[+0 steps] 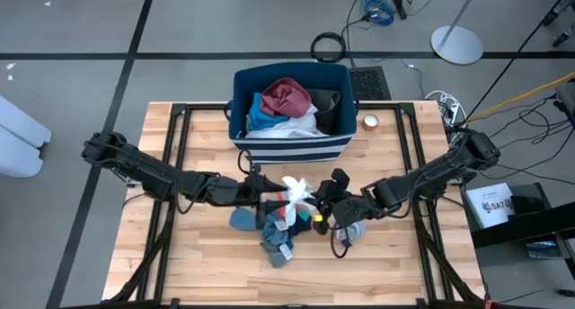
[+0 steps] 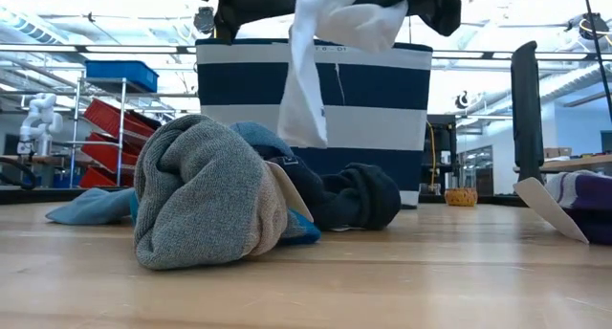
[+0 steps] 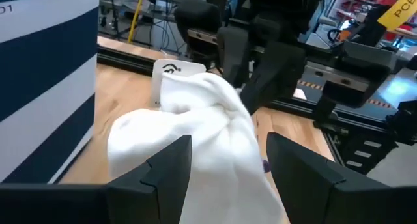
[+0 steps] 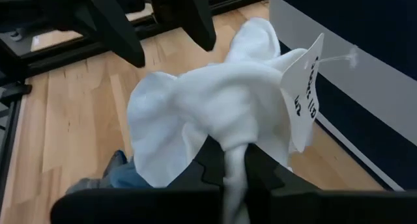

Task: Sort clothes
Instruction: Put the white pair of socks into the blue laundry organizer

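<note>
Above the middle of the wooden worktop (image 1: 207,255), a white garment (image 1: 296,191) hangs in the air between the two arms, with a paper tag (image 4: 305,94) dangling from it. The right end effector (image 4: 236,164) has its fingers closed on a bunched fold of this white cloth. The left end effector (image 3: 228,160) sits just beside the same garment with its fingers spread apart, the cloth lying between them without being pinched. In the low view the white piece (image 2: 320,52) droops in front of the navy bin with white stripes (image 2: 316,114).

Beneath the lifted garment, a small heap of clothes rests on the worktop: a grey knit sock (image 2: 206,190), a dark navy piece (image 2: 359,197) and a pale blue piece (image 2: 91,207), all touching one another.

Behind the heap stands the striped bin (image 1: 247,147), which holds a maroon garment (image 1: 287,97), a bright blue piece (image 1: 259,109), white fabric (image 1: 286,128) and a dark piece (image 1: 327,107).
</note>
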